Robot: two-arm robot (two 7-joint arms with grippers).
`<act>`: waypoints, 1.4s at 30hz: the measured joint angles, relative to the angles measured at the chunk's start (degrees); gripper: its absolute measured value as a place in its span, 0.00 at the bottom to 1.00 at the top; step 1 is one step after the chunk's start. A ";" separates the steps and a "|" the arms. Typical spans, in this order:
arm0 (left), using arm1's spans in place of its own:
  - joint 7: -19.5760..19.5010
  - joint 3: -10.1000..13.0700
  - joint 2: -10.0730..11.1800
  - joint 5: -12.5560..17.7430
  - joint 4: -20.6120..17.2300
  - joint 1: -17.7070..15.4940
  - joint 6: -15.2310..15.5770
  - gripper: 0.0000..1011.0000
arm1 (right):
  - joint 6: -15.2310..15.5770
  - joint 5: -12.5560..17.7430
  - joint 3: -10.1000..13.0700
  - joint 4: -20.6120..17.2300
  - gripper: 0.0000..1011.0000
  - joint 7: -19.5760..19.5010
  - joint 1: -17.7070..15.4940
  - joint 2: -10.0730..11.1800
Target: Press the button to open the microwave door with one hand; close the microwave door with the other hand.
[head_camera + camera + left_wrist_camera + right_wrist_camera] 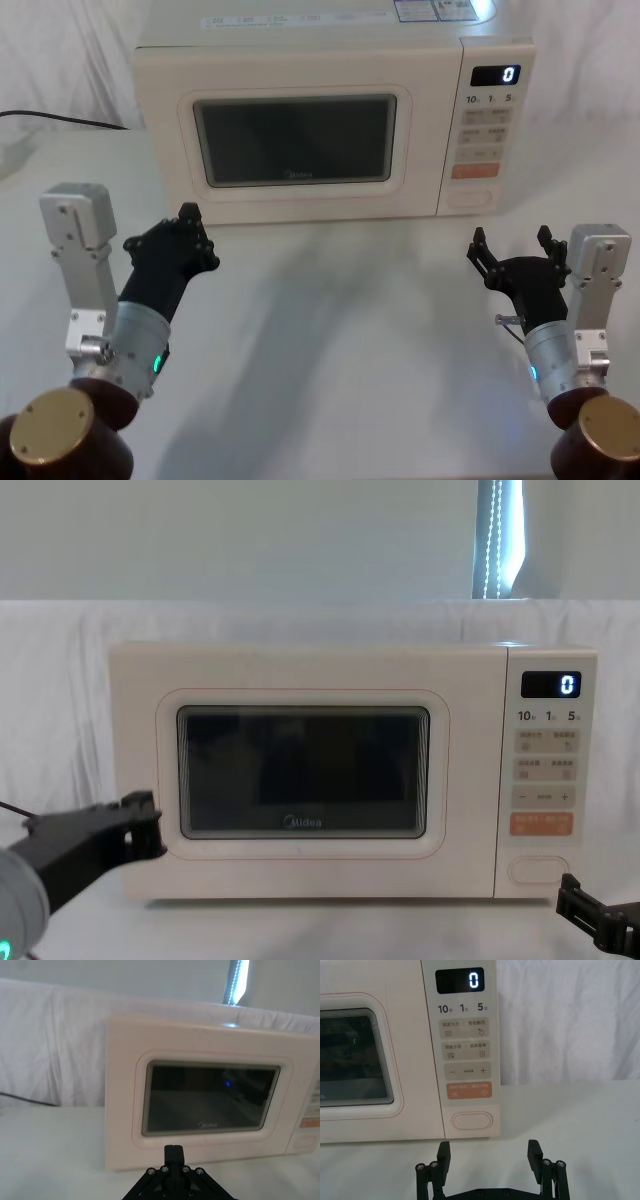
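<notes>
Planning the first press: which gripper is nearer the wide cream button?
Right. The right gripper hangs open just in front of the button; the left gripper is shut, far across, before the microwave door's left edge.

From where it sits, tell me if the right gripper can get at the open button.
Probably yes. The right gripper, open, faces the button at the panel's bottom, with bare table between and nothing in the way.

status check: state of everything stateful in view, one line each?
microwave door: shut, flush with the body.
button: untouched, not pressed.
display: lit, reads 0.
left gripper: shut, clear of the door.
right gripper: open, facing the button, short of it.
</notes>
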 joint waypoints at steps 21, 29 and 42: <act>2.28 -1.28 -3.05 1.37 3.34 0.20 -1.77 0.00 | 0.00 0.00 0.00 0.00 0.99 0.00 0.01 0.00; 2.31 -1.34 -3.26 1.76 3.94 -0.29 -2.05 0.00 | 0.00 0.00 0.00 0.01 0.99 0.00 0.01 0.00; 2.25 -1.28 -3.20 1.66 3.74 -0.20 -1.97 0.15 | 0.00 0.00 0.00 0.00 0.99 0.00 0.01 0.00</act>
